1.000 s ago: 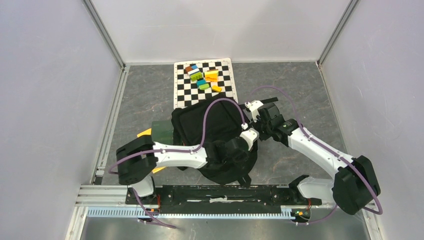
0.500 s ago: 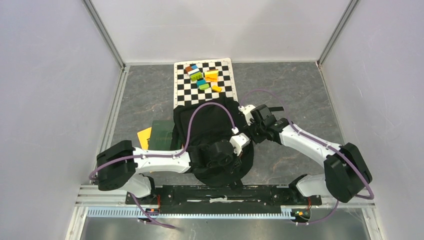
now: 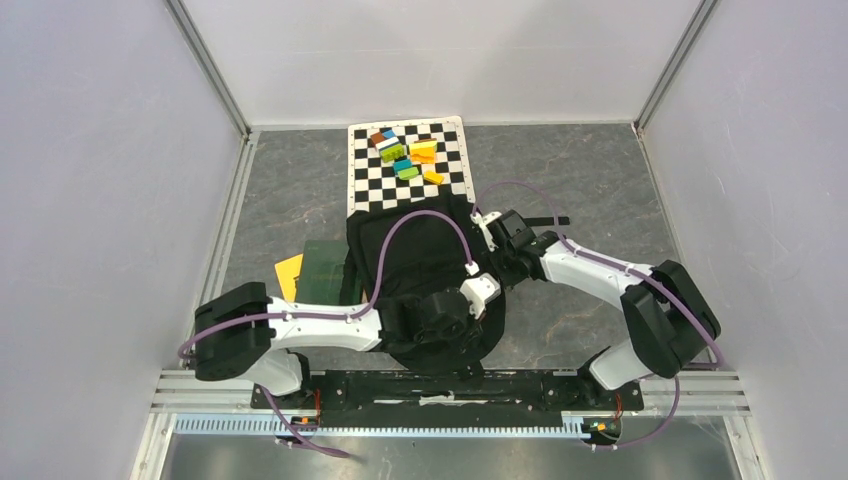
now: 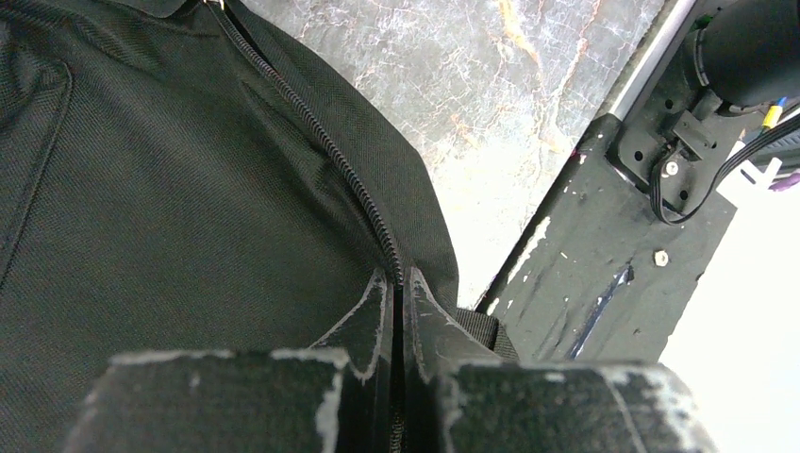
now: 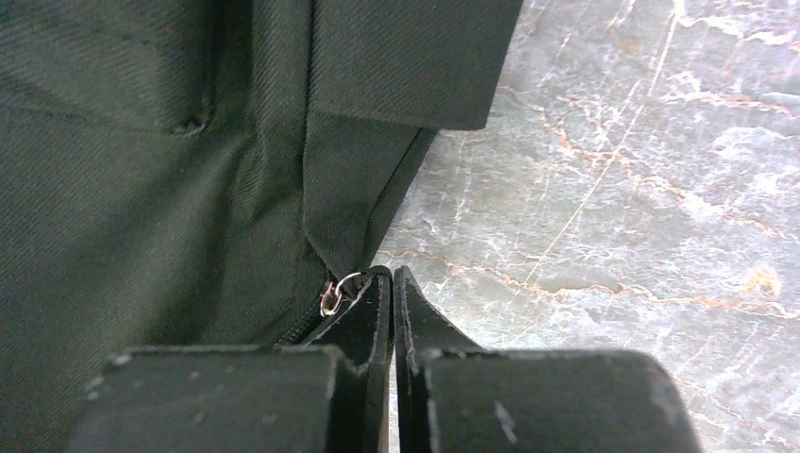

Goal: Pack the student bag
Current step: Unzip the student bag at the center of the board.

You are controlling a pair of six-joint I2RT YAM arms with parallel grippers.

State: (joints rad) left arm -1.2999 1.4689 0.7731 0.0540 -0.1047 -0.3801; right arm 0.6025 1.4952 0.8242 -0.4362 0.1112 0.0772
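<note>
Your left gripper (image 4: 398, 283) clamps the zip (image 4: 321, 132) at the near edge of the student bag (image 3: 420, 250), mid-table, your right gripper (image 5: 392, 278) is pinched shut beside a zip ring (image 5: 332, 294), perhaps gripping it, while a green notebook (image 3: 322, 265) lies outside at left, so packing looks unfinished.

**Black Bag, Grey Marble, Bright Blocks**

The student bag (image 3: 420, 265) is black woven fabric. The table (image 3: 590, 170) is grey marbled with rust-coloured veins. The mat (image 3: 380, 190) is black-and-white checkered. The blocks (image 3: 408, 152) are orange, yellow, green, blue and brown. One notebook (image 3: 322, 265) is dark green, the other notebook (image 3: 289, 274) orange.
</note>
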